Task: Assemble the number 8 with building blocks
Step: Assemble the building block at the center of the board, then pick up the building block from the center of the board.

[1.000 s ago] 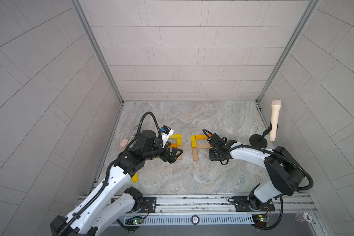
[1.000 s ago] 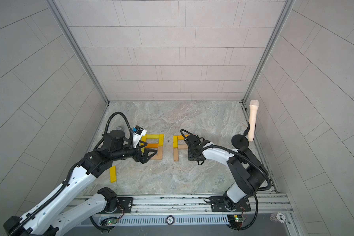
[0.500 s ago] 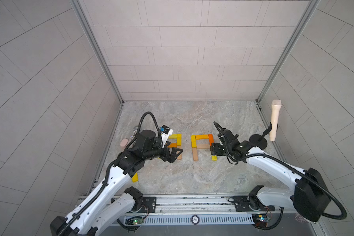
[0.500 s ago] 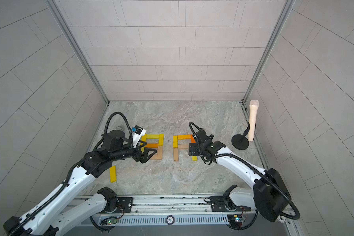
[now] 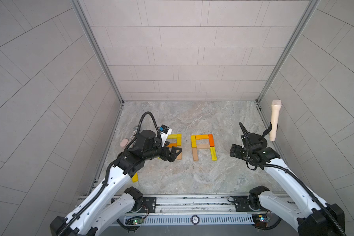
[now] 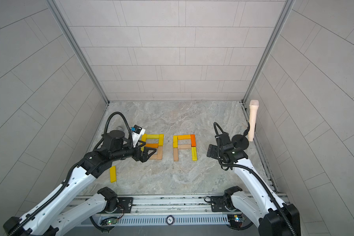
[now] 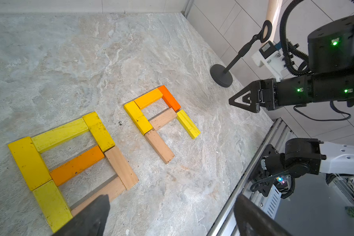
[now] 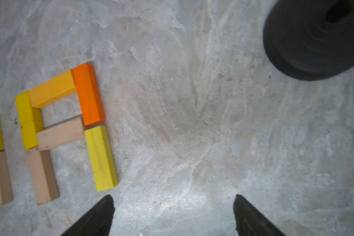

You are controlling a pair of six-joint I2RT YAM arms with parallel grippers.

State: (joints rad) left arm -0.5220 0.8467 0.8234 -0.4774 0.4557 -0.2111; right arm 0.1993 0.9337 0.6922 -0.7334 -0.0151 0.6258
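Mostly joined, building blocks (image 6: 184, 146) flat on table (image 6: 172, 175)

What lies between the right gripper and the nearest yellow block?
Nothing: only bare marble tabletop separates the right gripper from the yellow block, as a top view shows.

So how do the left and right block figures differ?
The left figure has seven bars and closes at the bottom; the right figure has six and is open there. The left figure's middle bar is orange; the right figure's middle bar is tan. Both mix yellow, orange and tan bars.
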